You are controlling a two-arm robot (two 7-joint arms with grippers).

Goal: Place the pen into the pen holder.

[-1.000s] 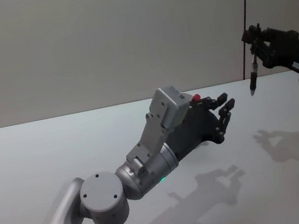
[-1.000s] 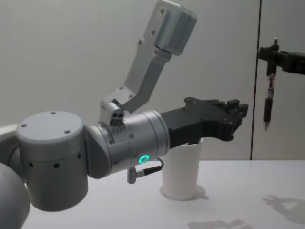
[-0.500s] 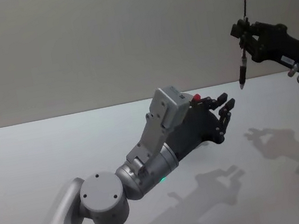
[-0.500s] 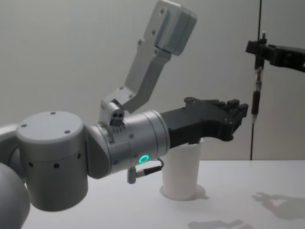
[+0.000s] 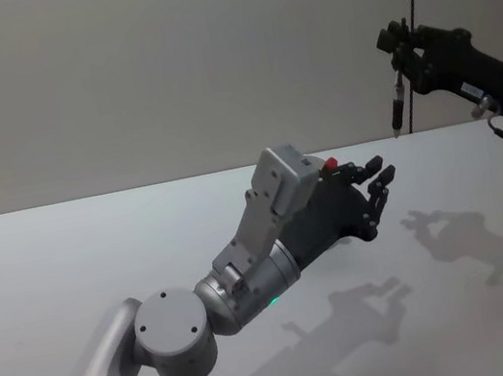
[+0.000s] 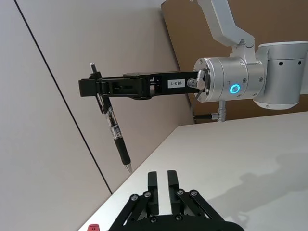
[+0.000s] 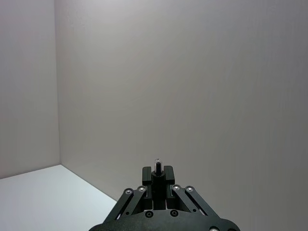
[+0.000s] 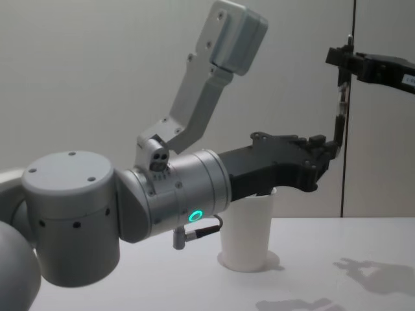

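**Pen held in the air, cup not yet reached**

Pale grey walls stand behind a plain white table [image 5: 67,250]. In the head view the right gripper [image 5: 393,38] is seen high at about 2 o'clock, well above the table. Its fingers are closed on the upper end of the pen [image 5: 396,109], which hangs nearly upright, tip down. The same grip is shown from the side in the left wrist view, with the pen [image 6: 113,135] slanting a little below the right gripper [image 6: 97,88].

The left gripper [image 5: 375,184] is held forward near the centre of the head view, above the table, with nothing in it; its fingers [image 6: 168,185] are seen close together and parallel, a narrow gap between them.

In the chest view the pen holder [image 8: 248,234], a white paper cup, stands upright on the table at about 6 o'clock, partly hidden behind the left arm. The pen [image 8: 338,124] hangs up toward 2 o'clock from it, apart from the rim.

By judgement, the pick-up is done. Still left are carrying the pen over the cup, lowering it in and letting go.
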